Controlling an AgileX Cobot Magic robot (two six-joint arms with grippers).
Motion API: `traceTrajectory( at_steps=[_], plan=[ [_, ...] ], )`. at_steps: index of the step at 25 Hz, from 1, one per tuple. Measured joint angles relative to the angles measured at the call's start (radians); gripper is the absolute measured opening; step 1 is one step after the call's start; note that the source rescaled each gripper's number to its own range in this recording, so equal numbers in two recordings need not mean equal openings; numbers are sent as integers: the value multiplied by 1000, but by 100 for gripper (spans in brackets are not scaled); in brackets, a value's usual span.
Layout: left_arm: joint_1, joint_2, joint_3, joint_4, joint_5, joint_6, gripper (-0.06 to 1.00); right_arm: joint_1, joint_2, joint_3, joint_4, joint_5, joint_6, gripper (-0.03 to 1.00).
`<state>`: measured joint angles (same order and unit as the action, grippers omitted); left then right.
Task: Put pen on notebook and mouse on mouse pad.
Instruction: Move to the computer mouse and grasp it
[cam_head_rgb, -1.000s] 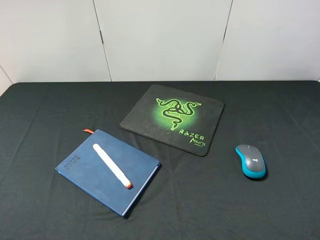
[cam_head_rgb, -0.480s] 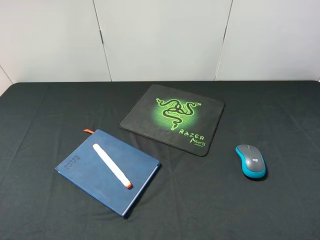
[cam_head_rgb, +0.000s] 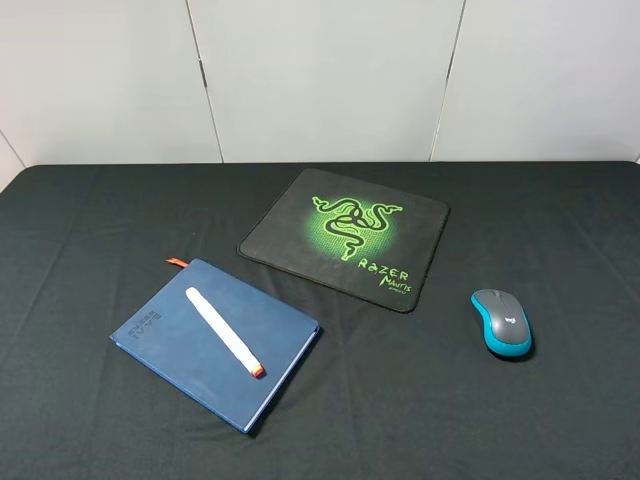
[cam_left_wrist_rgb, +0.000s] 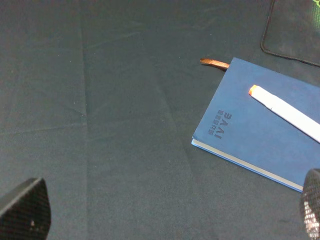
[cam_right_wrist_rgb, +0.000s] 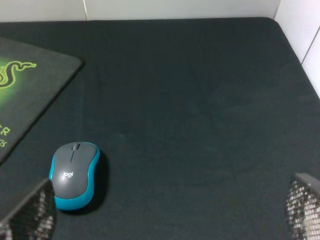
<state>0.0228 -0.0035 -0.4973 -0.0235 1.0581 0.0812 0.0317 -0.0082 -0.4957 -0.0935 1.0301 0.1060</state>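
Note:
The white pen (cam_head_rgb: 224, 331) lies diagonally on the dark blue notebook (cam_head_rgb: 170, 335), orange-red tip toward the front. The grey and blue mouse (cam_head_rgb: 501, 322) rests on the black cloth, right of the black mouse pad (cam_head_rgb: 420, 240) with its green logo and apart from it. Neither arm shows in the high view. In the left wrist view my left gripper (cam_left_wrist_rgb: 167, 220) is open, fingertips (cam_left_wrist_rgb: 25, 210) wide apart, above the cloth beside the notebook (cam_left_wrist_rgb: 250, 140) and pen (cam_left_wrist_rgb: 287, 112). My right gripper (cam_right_wrist_rgb: 167, 215) is open too, with the mouse (cam_right_wrist_rgb: 75, 174) just ahead of one fingertip (cam_right_wrist_rgb: 30, 210).
A black cloth (cam_head_rgb: 560, 220) covers the whole table, with white wall panels (cam_head_rgb: 320, 80) behind. The notebook's orange ribbon (cam_left_wrist_rgb: 214, 62) sticks out from its far corner. The table's right edge (cam_right_wrist_rgb: 295, 55) runs well away from the mouse's side.

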Motion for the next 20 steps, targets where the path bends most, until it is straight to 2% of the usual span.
traceTrajectory(
  at_steps=[15, 20],
  plan=[
    [0, 0, 0, 0, 0, 0, 100, 0, 7, -12, 1, 0, 9, 100],
    [0, 0, 0, 0, -1, 0, 100, 0, 170, -85, 5, -4, 11, 100]
  ],
)
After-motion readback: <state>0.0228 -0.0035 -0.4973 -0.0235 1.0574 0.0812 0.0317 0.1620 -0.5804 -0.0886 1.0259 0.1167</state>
